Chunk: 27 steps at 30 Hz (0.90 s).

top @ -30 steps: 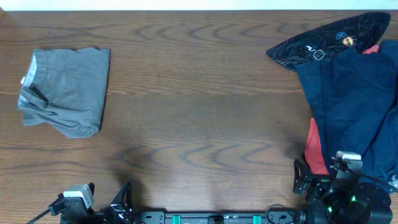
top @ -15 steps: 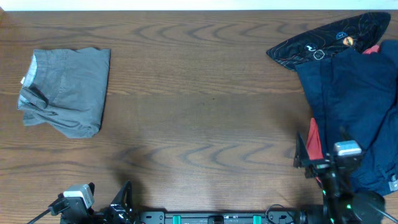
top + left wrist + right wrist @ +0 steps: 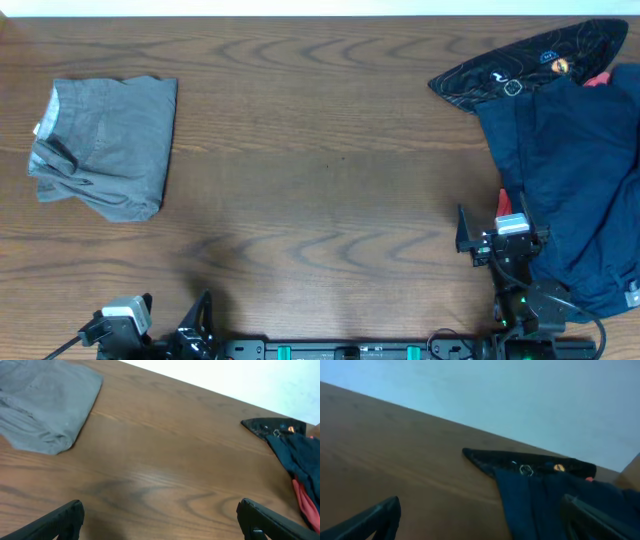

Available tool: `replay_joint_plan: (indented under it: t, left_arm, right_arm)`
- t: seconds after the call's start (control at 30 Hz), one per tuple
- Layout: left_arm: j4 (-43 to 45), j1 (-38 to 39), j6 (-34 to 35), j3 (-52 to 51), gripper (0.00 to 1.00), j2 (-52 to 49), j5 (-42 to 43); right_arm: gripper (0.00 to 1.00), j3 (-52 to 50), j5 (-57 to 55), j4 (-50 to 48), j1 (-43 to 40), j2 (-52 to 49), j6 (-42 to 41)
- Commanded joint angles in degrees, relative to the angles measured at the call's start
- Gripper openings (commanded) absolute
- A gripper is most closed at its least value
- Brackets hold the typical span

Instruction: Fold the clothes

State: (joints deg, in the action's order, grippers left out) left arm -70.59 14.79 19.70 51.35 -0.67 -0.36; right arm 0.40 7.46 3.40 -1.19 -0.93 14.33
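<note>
The grey shorts (image 3: 105, 145) lie folded at the table's far left; they also show in the left wrist view (image 3: 42, 405). A pile of clothes lies at the right: a navy garment (image 3: 570, 170), a black printed one (image 3: 530, 60) and a red one (image 3: 508, 212) peeking out beneath. The pile shows in the right wrist view, navy (image 3: 540, 505) under the black printed one (image 3: 530, 462). My left gripper (image 3: 160, 522) is open and empty, raised at the front edge (image 3: 165, 335). My right gripper (image 3: 497, 236) is open and empty, at the pile's left edge.
The wooden table (image 3: 320, 180) stretches between the shorts and the pile. A pale wall runs behind the table's far edge (image 3: 225, 380). The arm bases sit along the front edge (image 3: 350, 350).
My right arm has lowered a little and moved forward and left along the pile's lower left edge. The left arm and the clothes have not moved.
</note>
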Motion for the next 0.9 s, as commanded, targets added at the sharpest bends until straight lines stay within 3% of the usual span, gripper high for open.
replay_joint_plan:
  t: [0.0, 0.87]
  left_arm:
    - [-0.09, 0.17, 0.59, 0.09, 0.98, -0.09, -0.33]
    - [0.17, 0.17, 0.48, 0.09, 0.98, -0.09, -0.83]
  right_arm:
    - [0.99, -0.07, -0.81, 0.26, 0.50, 0.44, 0.94]
    - [0.99, -0.07, -0.81, 0.26, 0.50, 0.28, 0.94]
